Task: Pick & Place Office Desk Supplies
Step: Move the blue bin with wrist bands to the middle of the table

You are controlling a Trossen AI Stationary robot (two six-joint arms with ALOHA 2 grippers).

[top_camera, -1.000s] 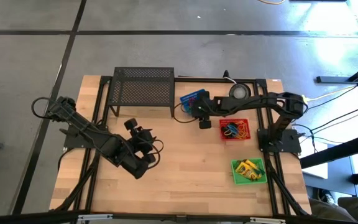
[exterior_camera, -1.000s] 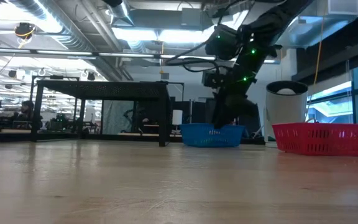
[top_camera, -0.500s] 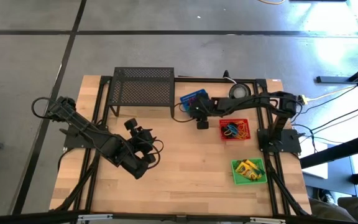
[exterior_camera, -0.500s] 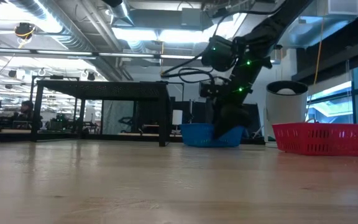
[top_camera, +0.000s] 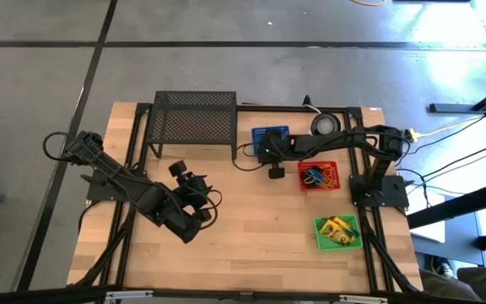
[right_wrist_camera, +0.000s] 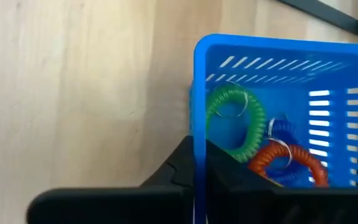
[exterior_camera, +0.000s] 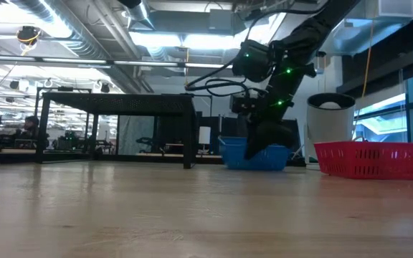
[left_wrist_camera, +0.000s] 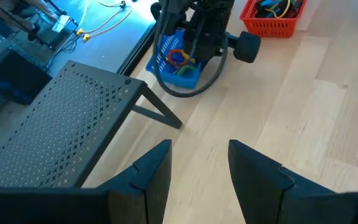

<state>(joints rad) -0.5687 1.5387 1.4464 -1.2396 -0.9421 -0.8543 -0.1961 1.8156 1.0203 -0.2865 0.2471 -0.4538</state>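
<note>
Half the blue basket (right_wrist_camera: 272,93) (wall pinched) is cropped.

Coiled loops (right_wrist_camera: 235,121) in blue basket (right_wrist_camera: 278,50); crayon box (top_camera: 337,229) in green tray.

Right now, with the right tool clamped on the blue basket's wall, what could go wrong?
1. The right tool pinches only one thin wall of the blue basket; a lift may tilt it and spill the coiled bands.
2. The grip sits on one side, so the basket could twist or slip.
3. The red basket and round disc stand close; a swing could knock them.
</note>
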